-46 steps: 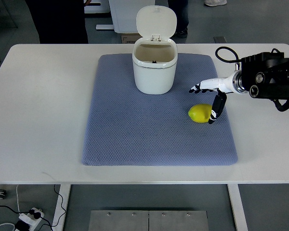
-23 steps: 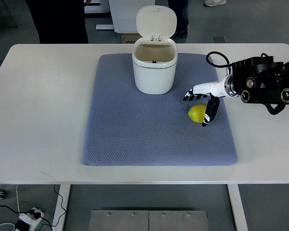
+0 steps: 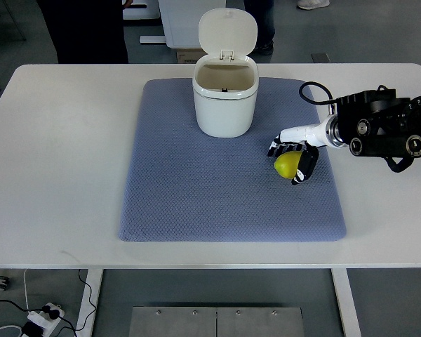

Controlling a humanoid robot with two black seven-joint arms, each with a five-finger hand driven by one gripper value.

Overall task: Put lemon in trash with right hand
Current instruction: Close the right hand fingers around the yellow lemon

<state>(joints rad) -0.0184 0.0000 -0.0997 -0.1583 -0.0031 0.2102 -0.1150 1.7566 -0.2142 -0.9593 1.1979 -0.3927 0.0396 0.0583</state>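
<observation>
Top view had our right hand [image 3: 292,159] curled around the lemon [image 3: 285,164] near the mat's [image 3: 196,203] right edge; trash bin [image 3: 225,98] sat toward the far-left of it.

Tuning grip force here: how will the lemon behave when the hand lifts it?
The lemon is rounded, so it would probably roll if nudged. Its skin looks smooth, so it may slip between the right hand's fingers. It seems firm and light enough for one hand.
</observation>
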